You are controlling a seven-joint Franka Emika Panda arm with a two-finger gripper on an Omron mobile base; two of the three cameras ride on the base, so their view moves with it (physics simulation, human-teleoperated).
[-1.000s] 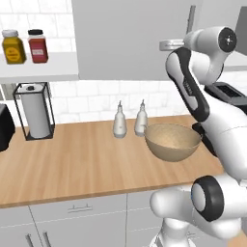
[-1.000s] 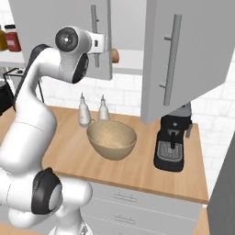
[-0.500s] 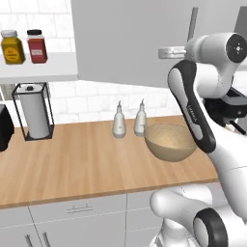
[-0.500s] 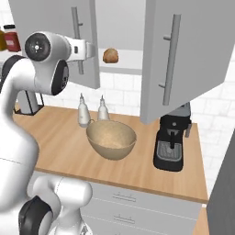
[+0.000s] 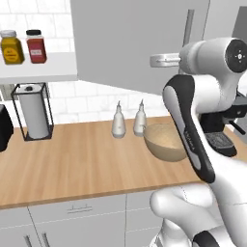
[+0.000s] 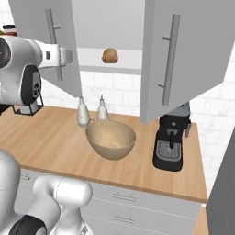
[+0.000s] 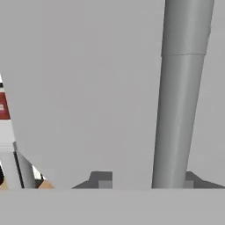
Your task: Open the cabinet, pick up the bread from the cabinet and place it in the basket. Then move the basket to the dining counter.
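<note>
The cabinet stands with both grey doors swung out; its left door (image 6: 36, 41) fills most of the hand view. My gripper (image 6: 69, 56) (image 5: 157, 60) is at that door's long bar handle (image 7: 180, 101). The jaws stand apart around the bar. One fingertip (image 7: 101, 179) is clear of the bar and the other is close beside it. The bread (image 6: 109, 55), a small golden-brown bun, sits on the white shelf (image 6: 124, 62) inside. The tan woven basket (image 6: 110, 139) (image 5: 166, 141) rests on the wood worktop below. The dining counter is out of view.
Two white bottles (image 6: 82, 112) stand behind the basket. A black coffee machine (image 6: 170, 142) sits under the right door (image 6: 197, 55). A paper towel holder (image 5: 34, 116) stands at the left, and two jars (image 5: 10, 47) sit on an open shelf above it.
The arm has swept leftwards with the left door's handle between its jaws, and the door has swung wider. The bun, half hidden by the door before, now shows fully.
</note>
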